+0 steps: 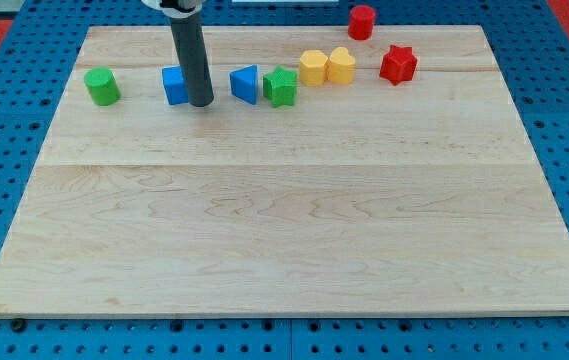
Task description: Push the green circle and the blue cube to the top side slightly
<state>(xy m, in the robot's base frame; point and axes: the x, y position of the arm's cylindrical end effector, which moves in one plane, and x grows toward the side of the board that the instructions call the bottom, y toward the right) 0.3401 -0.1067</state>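
The green circle [102, 86] sits near the board's upper left. The blue cube [174, 85] lies to its right, in the same row. My tip [201, 103] stands right beside the blue cube, at its right side, and the rod partly hides the cube's right edge. The tip looks to be touching the cube or nearly so. The green circle is well apart to the tip's left.
A blue triangular block [245, 84] and a green star [280, 87] lie just right of the tip. Two yellow blocks [326, 67] and a red star [398, 64] follow. A red cylinder [362, 21] sits at the wooden board's [284, 240] top edge.
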